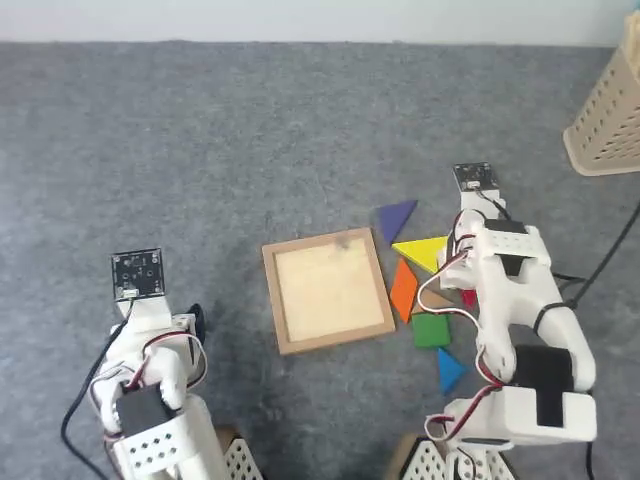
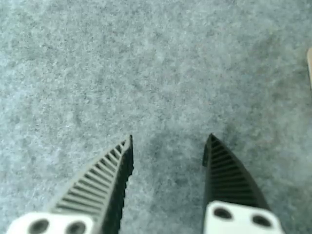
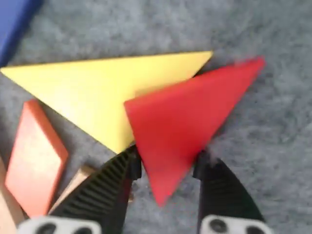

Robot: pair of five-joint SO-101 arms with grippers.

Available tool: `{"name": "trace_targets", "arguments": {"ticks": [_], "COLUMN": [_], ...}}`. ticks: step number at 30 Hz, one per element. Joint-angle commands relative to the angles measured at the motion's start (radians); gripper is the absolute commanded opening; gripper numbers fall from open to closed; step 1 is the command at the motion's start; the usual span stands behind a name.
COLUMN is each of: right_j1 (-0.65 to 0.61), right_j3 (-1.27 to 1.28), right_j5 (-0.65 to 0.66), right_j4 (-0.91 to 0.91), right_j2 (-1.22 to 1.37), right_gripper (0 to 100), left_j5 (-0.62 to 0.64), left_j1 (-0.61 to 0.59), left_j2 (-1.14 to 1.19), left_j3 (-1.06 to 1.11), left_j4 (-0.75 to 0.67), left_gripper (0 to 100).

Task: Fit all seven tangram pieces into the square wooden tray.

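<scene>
High view: we see a grey felt-covered desk (image 1: 200,150) running up to a pale wall strip (image 1: 300,18), with a beige perforated basket (image 1: 610,105) at the far right edge. The square wooden tray (image 1: 335,341) sits mid-desk, turned a little, its pale floor bare. The pieces lie outside it on its right: purple triangle (image 1: 396,217), yellow triangle (image 1: 425,252), orange parallelogram (image 1: 403,288) just beside the rim, green square (image 1: 431,330) and blue triangle (image 1: 449,369). The left arm (image 1: 150,390) is at the near left, well apart from the tray. The right arm (image 1: 515,290) is over the pieces.

Left wrist view: we see the left pincer (image 2: 170,141) spread wide with nothing in it, grey felt beneath.

Right wrist view: we see the right pincer (image 3: 166,157) clamped on the narrow corner of the red triangle (image 3: 190,112), which overlaps the yellow triangle. The orange parallelogram is alongside.
</scene>
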Motion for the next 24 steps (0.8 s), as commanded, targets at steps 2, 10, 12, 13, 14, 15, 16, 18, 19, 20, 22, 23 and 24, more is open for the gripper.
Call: {"name": "trace_targets", "arguments": {"ticks": [2, 10, 12, 13, 14, 15, 16, 18, 19, 20, 22, 23, 24], "right_j1": [0.005, 0.007, 0.008, 0.008, 0.008, 0.008, 0.008, 0.007, 0.007, 0.007, 0.008, 0.008, 0.008], "right_j3": [-0.012, -0.012, -0.012, -0.012, -0.008, -0.005, 0.003, 0.029, 0.044, 0.058, 0.084, 0.092, 0.098], "right_j5": [0.015, 0.009, 0.008, 0.008, 0.006, 0.006, 0.006, 0.005, 0.005, 0.005, -0.002, -0.02, -0.038], "right_j4": [-0.036, -0.082, -0.087, -0.084, -0.084, -0.084, -0.082, -0.087, -0.09, -0.091, -0.093, -0.093, -0.093], "right_j2": [0.004, 0.002, -0.012, -0.028, -0.05, -0.074, -0.097, -0.15, -0.174, -0.196, -0.232, -0.246, -0.259], "right_gripper": [2.8, 1.9, 2.0, 2.0, 2.0, 2.0, 1.9, 1.7, 1.7, 1.7, 1.7, 1.7, 1.7], "left_j5": [0.009, 0.009, 0.009, 0.009, 0.009, 0.009, 0.009, 0.009, 0.009, 0.009, 0.009, 0.009, 0.009], "left_j1": [0.005, 0.005, 0.005, 0.005, 0.005, 0.005, 0.005, 0.005, 0.005, 0.005, 0.005, 0.005, 0.005], "left_j2": [-0.012, -0.012, -0.012, -0.012, -0.012, -0.012, -0.012, -0.012, -0.012, -0.012, -0.012, -0.012, -0.012], "left_j3": [-0.005, -0.005, -0.005, -0.005, -0.005, -0.005, -0.005, -0.005, -0.005, -0.005, -0.005, -0.005, -0.005], "left_j4": [0.003, 0.003, 0.003, 0.003, 0.003, 0.003, 0.003, 0.003, 0.003, 0.003, 0.003, 0.003, 0.003], "left_gripper": [23, 23, 23, 23, 23, 23, 23, 23, 23, 23, 23, 23, 23]}}
